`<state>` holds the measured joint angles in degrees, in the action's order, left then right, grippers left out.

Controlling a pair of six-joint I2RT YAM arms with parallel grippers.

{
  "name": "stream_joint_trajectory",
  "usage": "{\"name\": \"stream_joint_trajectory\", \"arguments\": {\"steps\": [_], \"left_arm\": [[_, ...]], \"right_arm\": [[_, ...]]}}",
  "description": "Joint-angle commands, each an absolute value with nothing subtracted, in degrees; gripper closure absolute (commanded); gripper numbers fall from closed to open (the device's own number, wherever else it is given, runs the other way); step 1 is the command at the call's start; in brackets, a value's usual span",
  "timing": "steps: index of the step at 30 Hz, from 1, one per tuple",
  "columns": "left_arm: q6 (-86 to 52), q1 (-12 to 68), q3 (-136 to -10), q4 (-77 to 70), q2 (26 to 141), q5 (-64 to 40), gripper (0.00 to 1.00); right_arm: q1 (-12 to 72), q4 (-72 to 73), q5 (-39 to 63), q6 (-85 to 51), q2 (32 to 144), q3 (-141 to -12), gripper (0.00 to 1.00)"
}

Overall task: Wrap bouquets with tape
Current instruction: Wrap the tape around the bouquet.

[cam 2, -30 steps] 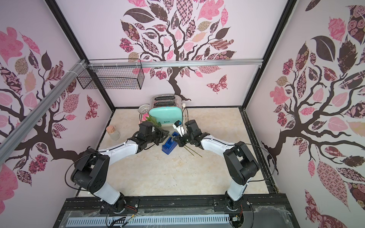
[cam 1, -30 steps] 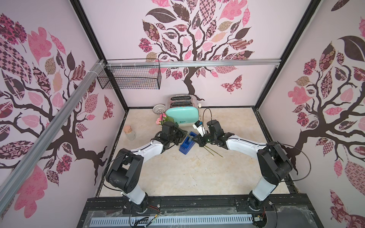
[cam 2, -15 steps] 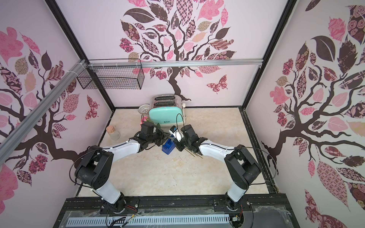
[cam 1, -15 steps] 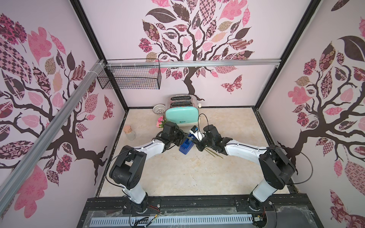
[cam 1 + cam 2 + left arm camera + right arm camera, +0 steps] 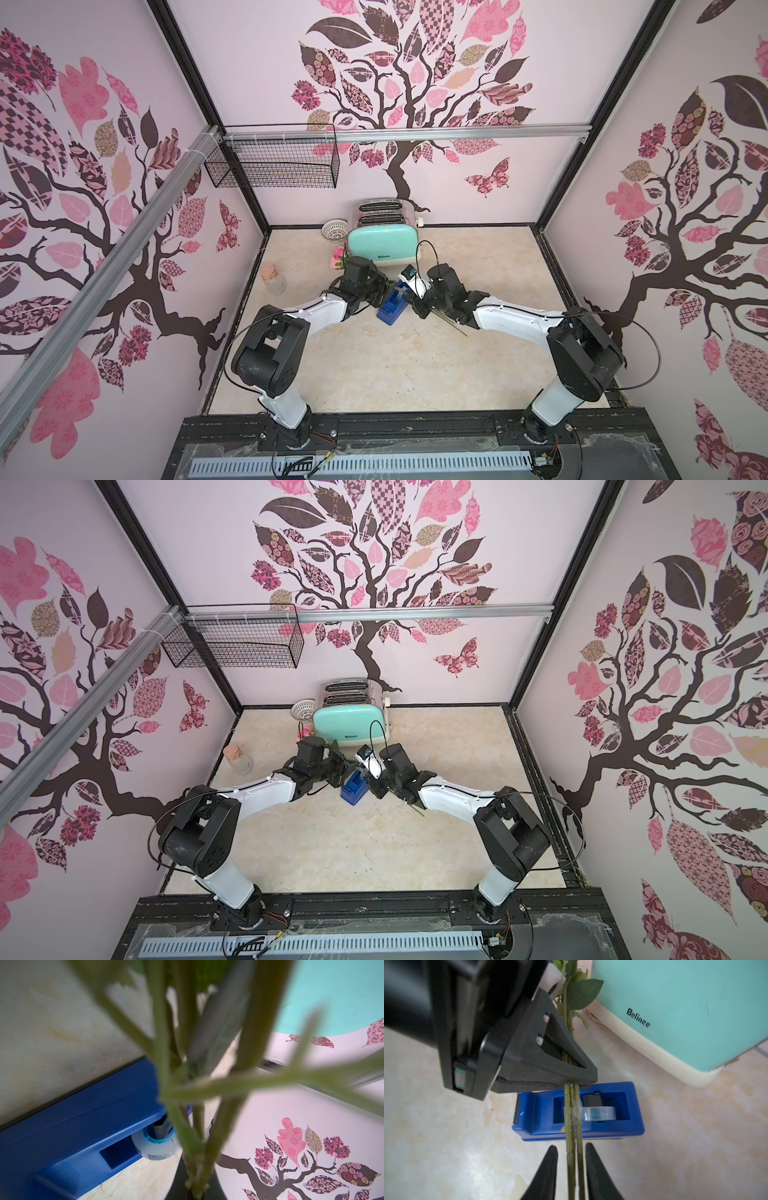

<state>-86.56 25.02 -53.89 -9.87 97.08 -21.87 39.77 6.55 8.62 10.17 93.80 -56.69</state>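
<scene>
Left tool (image 5: 572,1084) was clamped on the bouquet (image 5: 567,1095) stems, holding them just above the blue dispenser (image 5: 633,1105) on the desk (image 5: 446,1147). Right tool (image 5: 570,1148) had its jaws apart on either side of the same stems, nearer their cut ends, gripping nothing as far as could be seen. Between the two tools, tape (image 5: 600,1114) from the roll was stuck across the stems. Wrapping looked begun, perhaps not finished: the strip was separate from the roll, and whether it went fully round could not be told.
</scene>
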Motion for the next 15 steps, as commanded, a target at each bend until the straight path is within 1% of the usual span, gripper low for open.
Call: {"name": "stream_joint_trajectory", "arguments": {"steps": [1,3,6,9,12,15], "left_arm": [[-84.1,24.9,-54.5,-11.9,96.1,-21.1,1.0],[-82.7,24.8,-54.3,-12.0,95.8,-20.5,1.0],[-80.7,24.7,-53.7,-13.2,95.5,-19.8,1.0],[-79.7,24.7,-52.6,-15.8,95.8,-19.9,1.0],[-79.2,24.7,-51.3,-18.9,95.9,-19.6,1.0],[-78.3,24.7,-50.8,-20.2,96.0,-19.6,1.0]], "right_arm": [[39.7,5.1,11.2,3.8,91.1,-56.9,0.54],[38.1,4.0,16.2,-1.1,91.0,-57.5,0.47],[33.4,4.3,27.9,-11.6,92.2,-58.1,0.41],[29.4,9.1,37.5,-21.8,93.5,-56.8,0.41],[28.5,11.9,43.7,-27.1,94.9,-56.7,0.39],[27.4,17.4,50.8,-35.7,98.2,-56.9,0.39]]}}
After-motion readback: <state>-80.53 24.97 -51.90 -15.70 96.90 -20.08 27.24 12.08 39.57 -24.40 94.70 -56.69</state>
